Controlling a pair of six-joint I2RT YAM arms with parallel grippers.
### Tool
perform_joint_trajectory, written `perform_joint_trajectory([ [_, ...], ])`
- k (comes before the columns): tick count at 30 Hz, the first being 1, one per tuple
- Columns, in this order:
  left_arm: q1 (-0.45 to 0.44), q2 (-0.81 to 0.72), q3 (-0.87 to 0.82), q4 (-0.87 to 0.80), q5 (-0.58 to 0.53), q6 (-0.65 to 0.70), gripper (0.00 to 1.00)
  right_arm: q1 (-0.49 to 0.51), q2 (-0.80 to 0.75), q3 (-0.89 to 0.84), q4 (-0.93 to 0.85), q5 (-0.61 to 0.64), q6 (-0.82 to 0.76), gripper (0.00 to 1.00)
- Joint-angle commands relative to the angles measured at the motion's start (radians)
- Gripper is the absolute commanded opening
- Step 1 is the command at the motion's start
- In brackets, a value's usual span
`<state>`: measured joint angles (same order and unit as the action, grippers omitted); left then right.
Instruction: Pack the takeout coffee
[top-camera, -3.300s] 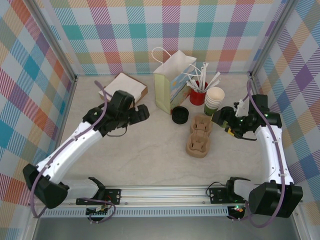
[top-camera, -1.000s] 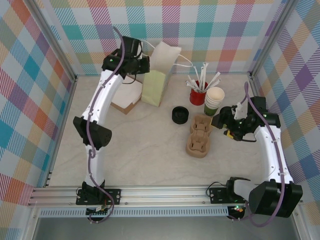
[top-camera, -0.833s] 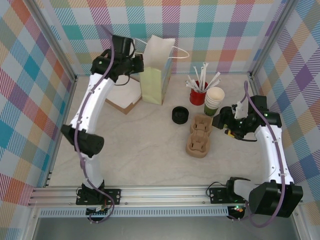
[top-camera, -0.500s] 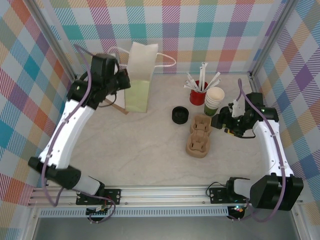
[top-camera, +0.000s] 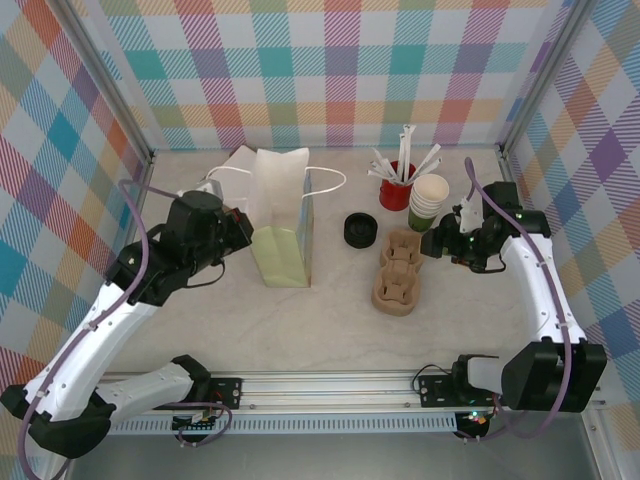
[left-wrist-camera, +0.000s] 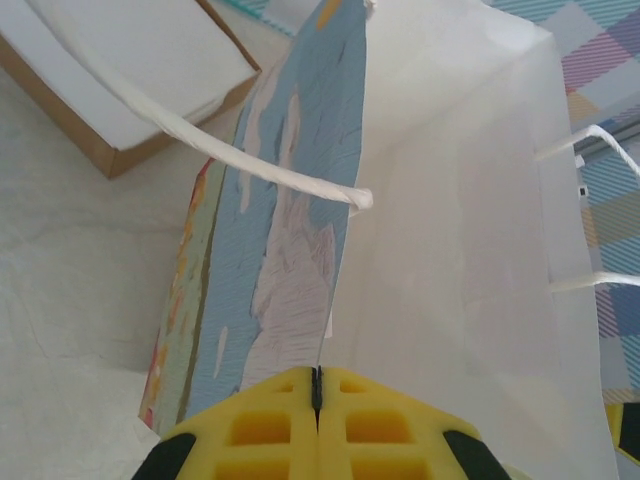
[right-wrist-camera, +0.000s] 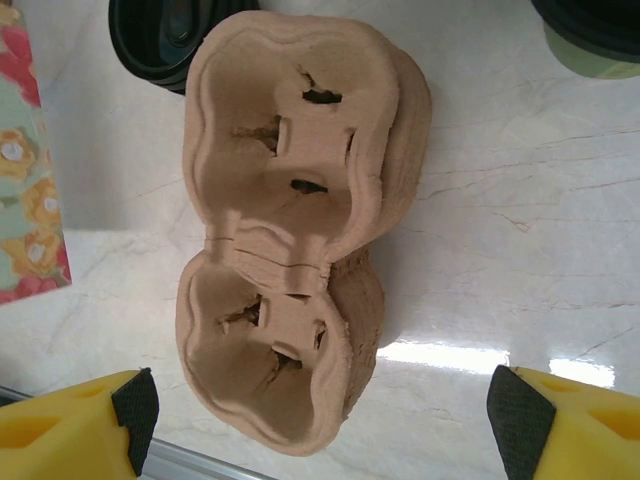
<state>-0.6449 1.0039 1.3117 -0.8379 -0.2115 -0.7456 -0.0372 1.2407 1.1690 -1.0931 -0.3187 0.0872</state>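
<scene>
Worktop (top-camera: 300, 330): pale marble look, carries everything. Paper bag (top-camera: 282, 235): stands upright left of centre, mouth open, handles splayed. Flat box (left-wrist-camera: 130, 70): sits behind the bag, toward the far-left corner. Pulp cup carrier (top-camera: 398, 270): lies right of centre, visible wells empty. Left gripper (left-wrist-camera: 316, 385): clenched on the bag's near wall at the rim, pads pressed flat over the paper. Right gripper (right-wrist-camera: 320, 415): released and spread wide, hangs just right of the carrier, aimed at it, grasps nothing. Takeout coffee (top-camera: 429, 200): stands toward the far-right corner, just beyond the carrier's far end; looks nested on more cups, cannot tell how many. Red cup of straws (top-camera: 396, 190): stands just left of the coffee. Black lids (top-camera: 360, 230): rest just left of the carrier. Risks, as judged: may lift several nested cups at once; may knock the straws on the reach; may shove the light carrier while seating the cup; may fold or topple the bag through that thin-paper pinch.
</scene>
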Motion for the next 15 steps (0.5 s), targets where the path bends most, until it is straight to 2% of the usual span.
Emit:
perform_joint_trajectory([
  [1,-0.043,-0.014,-0.045,0.072,-0.047,-0.094,0.00,0.011,0.002,0.041,0.015,0.031,-0.038,0.87],
  [7,-0.086,-0.023,-0.142,0.132,-0.096,-0.156,0.00,0.016,0.005,0.051,0.017,0.042,-0.040,0.87],
  [15,-0.101,-0.026,-0.218,0.172,-0.103,-0.202,0.00,0.035,0.002,0.032,0.027,0.055,-0.072,0.88],
])
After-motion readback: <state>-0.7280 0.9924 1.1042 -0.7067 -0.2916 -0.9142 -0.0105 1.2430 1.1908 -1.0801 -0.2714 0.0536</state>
